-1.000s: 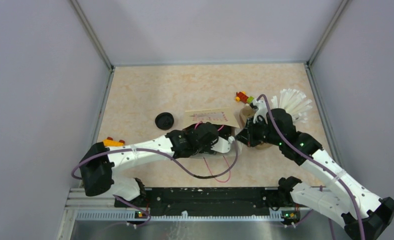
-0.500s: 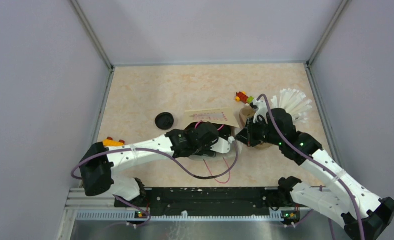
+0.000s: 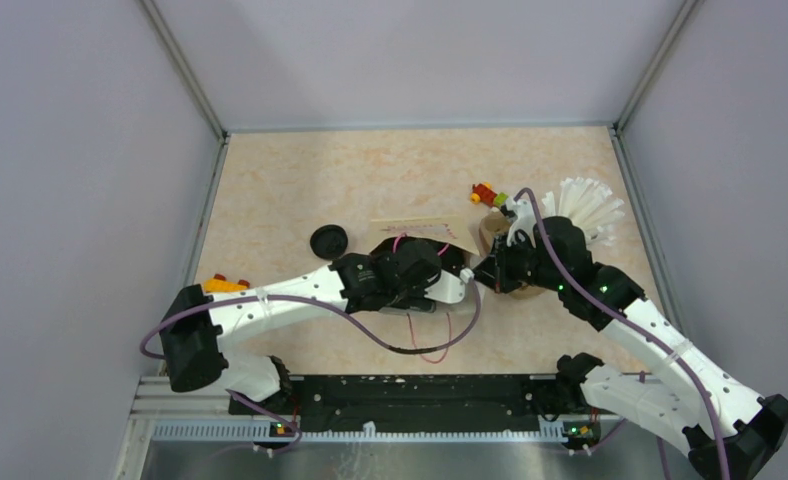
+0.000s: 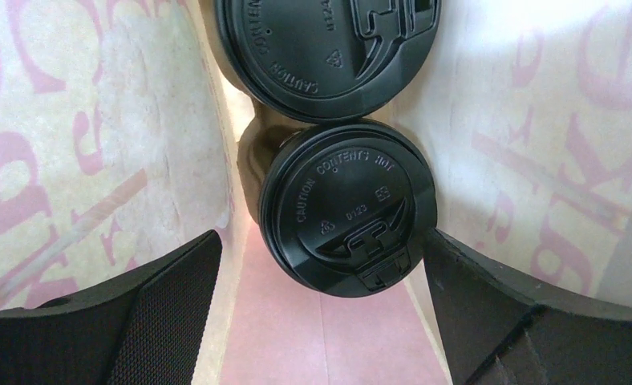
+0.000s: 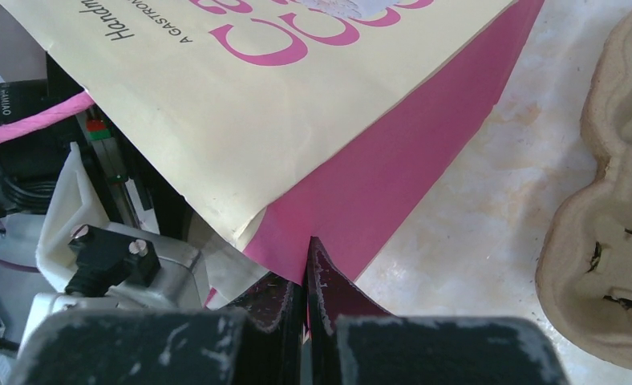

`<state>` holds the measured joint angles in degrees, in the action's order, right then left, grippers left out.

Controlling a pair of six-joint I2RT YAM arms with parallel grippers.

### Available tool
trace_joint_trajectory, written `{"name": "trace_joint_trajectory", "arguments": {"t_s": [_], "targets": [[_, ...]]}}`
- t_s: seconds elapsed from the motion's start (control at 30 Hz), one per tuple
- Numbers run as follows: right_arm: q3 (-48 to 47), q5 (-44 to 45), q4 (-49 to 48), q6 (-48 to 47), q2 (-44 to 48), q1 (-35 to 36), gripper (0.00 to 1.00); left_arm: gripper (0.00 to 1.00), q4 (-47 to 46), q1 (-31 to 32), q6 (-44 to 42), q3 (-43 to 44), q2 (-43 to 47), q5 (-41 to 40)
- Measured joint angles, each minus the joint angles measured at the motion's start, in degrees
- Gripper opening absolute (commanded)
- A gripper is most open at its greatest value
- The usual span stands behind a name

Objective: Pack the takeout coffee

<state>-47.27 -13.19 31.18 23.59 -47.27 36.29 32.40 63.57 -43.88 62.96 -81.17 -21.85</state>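
Note:
Two black-lidded takeout coffee cups stand inside a cream paper bag [image 3: 420, 232] with pink lettering. In the left wrist view the near lid [image 4: 347, 210] sits just ahead of my left gripper [image 4: 321, 321], and the far lid [image 4: 329, 48] lies behind it. The left gripper [image 3: 442, 284] is inside the bag, open and empty, with its fingers [image 4: 136, 321] spread to either side of the near cup. My right gripper [image 5: 306, 265] is shut on the bag's pink side fold [image 5: 393, 168] and sits at the bag's right edge [image 3: 480, 274].
A loose black lid [image 3: 328, 241] lies left of the bag. The brown pulp cup carrier [image 3: 498, 236] sits behind my right wrist and also shows in the right wrist view [image 5: 609, 241]. A cup of white straws [image 3: 588, 208] stands at the right. Small toy bricks lie at the back [image 3: 486, 193] and at the left [image 3: 226, 284].
My left gripper has opened wider and risen slightly, and the bag and its pink cord moved a little with it. The right arm has not moved.

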Motion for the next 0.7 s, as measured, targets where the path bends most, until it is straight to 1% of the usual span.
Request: {"name": "trace_joint_trajectory", "arguments": {"t_s": [0.1, 0.47, 0.7], "targets": [[0.00, 0.00, -0.28, 0.00, 0.00, 0.00, 0.00, 0.99, 0.87, 0.44, 0.46, 1.14, 0.00, -0.02], [0.00, -0.20, -0.68, 0.00, -0.17, 0.00, 0.00, 0.92, 4.20, 1.31, 3.04, 3.28, 0.00, 0.52], [0.00, -0.28, -1.46, 0.02, -0.50, 0.00, 0.00, 0.84, 5.42, 2.25, 4.66, 4.87, 0.00, 1.70]]}}
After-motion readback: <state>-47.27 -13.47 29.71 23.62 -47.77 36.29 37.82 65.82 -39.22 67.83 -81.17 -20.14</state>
